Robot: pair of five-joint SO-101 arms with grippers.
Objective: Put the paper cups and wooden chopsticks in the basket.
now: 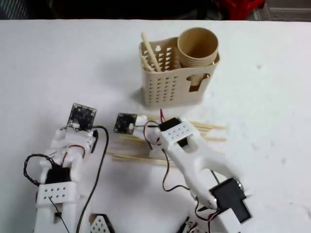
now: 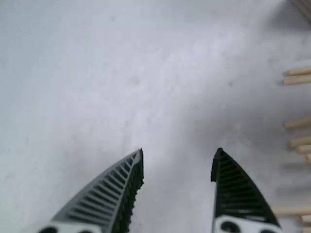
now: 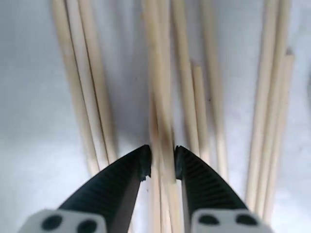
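The right gripper (image 3: 163, 160) was closed to a narrow gap, its 2 black jaws pinching wooden chopsticks (image 3: 163, 97) near their middle. How many sticks sat between the jaws could not be told. More loose sticks lay parallel on either side of these on the white table (image 1: 48, 63), some touching one another.

In the high view this row ran left to right beneath the right arm (image 1: 192, 150), nearer than the basket (image 1: 170, 85). The left gripper (image 2: 179, 158) hung over bare table just left of the stick ends, its jaws wide apart with nothing between them.

The basket stood upright at the far middle of the table. A stack of paper cups (image 1: 197, 46) sat in its right part, and a few leaning chopsticks (image 1: 150, 51) stuck up from its left part.
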